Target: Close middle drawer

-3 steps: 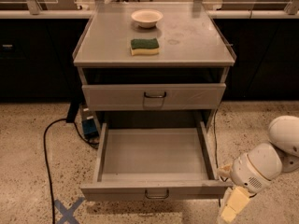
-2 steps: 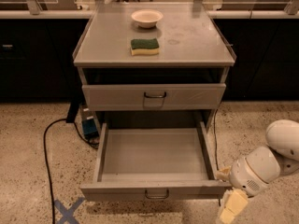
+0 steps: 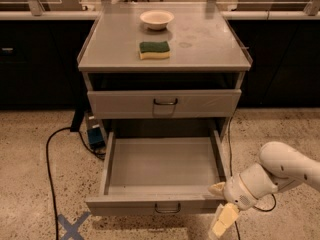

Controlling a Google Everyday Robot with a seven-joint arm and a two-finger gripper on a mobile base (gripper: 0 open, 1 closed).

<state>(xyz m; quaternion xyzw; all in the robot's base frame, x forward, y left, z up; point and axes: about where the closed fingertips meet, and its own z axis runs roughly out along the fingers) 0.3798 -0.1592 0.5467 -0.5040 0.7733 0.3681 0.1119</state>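
The middle drawer [image 3: 162, 169] is pulled far out of the grey cabinet and is empty inside. Its low front panel [image 3: 150, 205] has a small dark wire handle [image 3: 167, 208] at the centre. My gripper [image 3: 220, 204] is at the right end of that front panel, on the white arm [image 3: 280, 171] that comes in from the right. It is open. One cream finger [image 3: 217, 188] rests at the panel's top right corner. The other finger [image 3: 223, 220] hangs in front of the panel, near the floor.
The taller-fronted top drawer [image 3: 164, 103] stands slightly out above. A white bowl [image 3: 156, 19] and a green-and-yellow sponge [image 3: 154, 49] lie on the cabinet top [image 3: 210, 44]. A black cable [image 3: 50, 174] and a blue tape cross [image 3: 72, 226] are on the floor at left.
The arm has shifted slightly left and down, bringing the gripper closer against the drawer's front right corner. The drawer has not moved.
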